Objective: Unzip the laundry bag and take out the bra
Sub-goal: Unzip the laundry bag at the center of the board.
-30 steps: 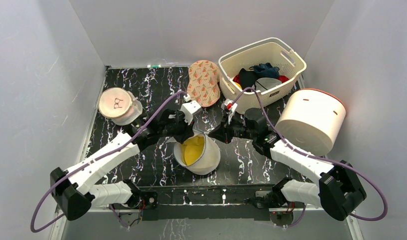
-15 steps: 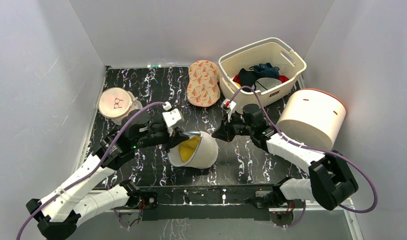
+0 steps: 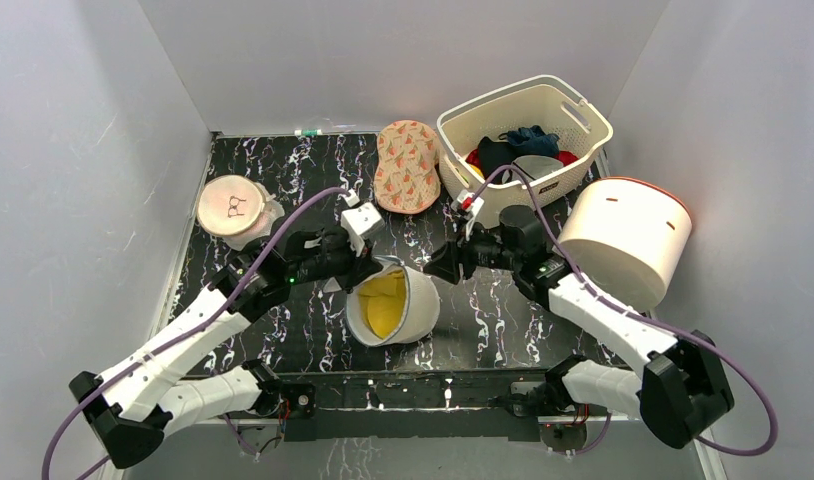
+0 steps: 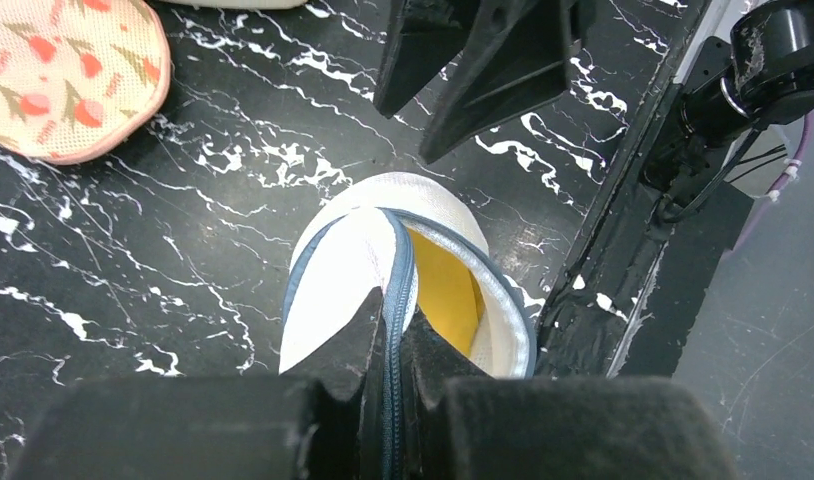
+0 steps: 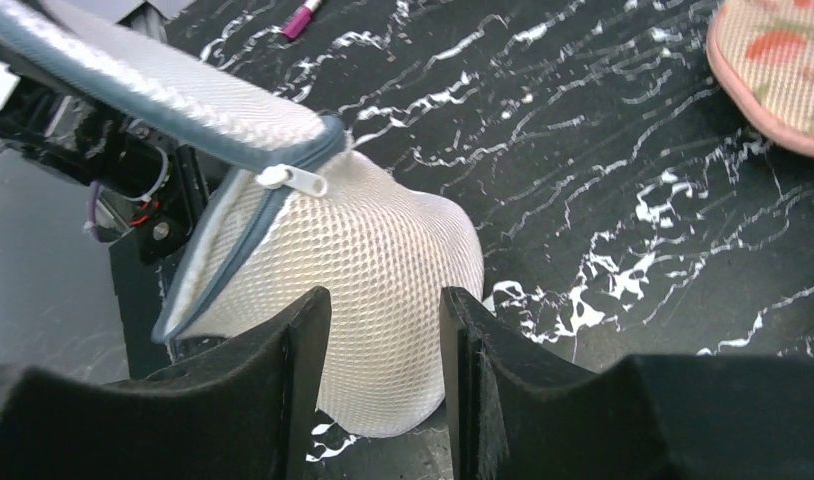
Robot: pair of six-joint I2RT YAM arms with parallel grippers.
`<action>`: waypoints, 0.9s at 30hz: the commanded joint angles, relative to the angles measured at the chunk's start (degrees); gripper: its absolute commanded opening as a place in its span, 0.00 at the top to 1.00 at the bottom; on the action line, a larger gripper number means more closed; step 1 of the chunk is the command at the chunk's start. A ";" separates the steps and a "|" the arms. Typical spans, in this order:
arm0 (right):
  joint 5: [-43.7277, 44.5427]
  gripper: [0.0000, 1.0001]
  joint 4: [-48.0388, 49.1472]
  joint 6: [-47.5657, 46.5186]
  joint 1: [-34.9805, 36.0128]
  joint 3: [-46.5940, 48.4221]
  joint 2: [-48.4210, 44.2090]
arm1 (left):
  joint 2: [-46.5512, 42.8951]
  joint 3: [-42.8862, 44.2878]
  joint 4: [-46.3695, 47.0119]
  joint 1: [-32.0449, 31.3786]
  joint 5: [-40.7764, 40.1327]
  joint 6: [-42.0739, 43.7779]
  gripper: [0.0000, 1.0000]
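— At the near middle of the table (image 3: pixel 483 325), your left gripper (image 4: pixel 391 318) has its fingers pinched tight on the zip edge of the laundry bag (image 3: pixel 415 312), right at the lid's rim.

— How does the bag lie for you?

— On its side, lid part-way unzipped and gaping. The opening is turned toward your left arm, with yellow fabric (image 3: pixel 383 302) showing inside.

— And your right gripper (image 5: pixel 383 300)?

— It holds nothing. The fingers stand a moderate way apart, just beside the bag at its 1 o'clock. Your right wrist camera shows white mesh wall beyond the fingertips and the zip pull (image 5: pixel 293 180) lying on the grey-blue rim. You cannot tell whether the tips touch the mesh.

— What surrounds it?

— From the bag, a second round bag with a bra drawing (image 3: pixel 233 208) sits well apart at 10 o'clock. You have a floral-print pad (image 3: pixel 408 165) at 12, the cream basket (image 3: pixel 573 105) of clothes at 1, and a white drum (image 3: pixel 623 240) at 3.
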 commanded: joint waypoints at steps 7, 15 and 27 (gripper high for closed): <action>-15.05 0.61 9.72 -5.29 0.17 -0.38 -3.70 | -8.01 -5.96 7.09 0.06 7.88 9.00 1.00; -17.84 0.60 17.02 -2.80 4.19 -0.19 0.86 | -9.26 -10.63 12.28 0.06 10.51 11.38 1.00; -17.90 0.67 17.08 -7.49 4.34 -2.09 2.67 | -13.99 -16.15 13.71 0.07 13.80 18.56 1.00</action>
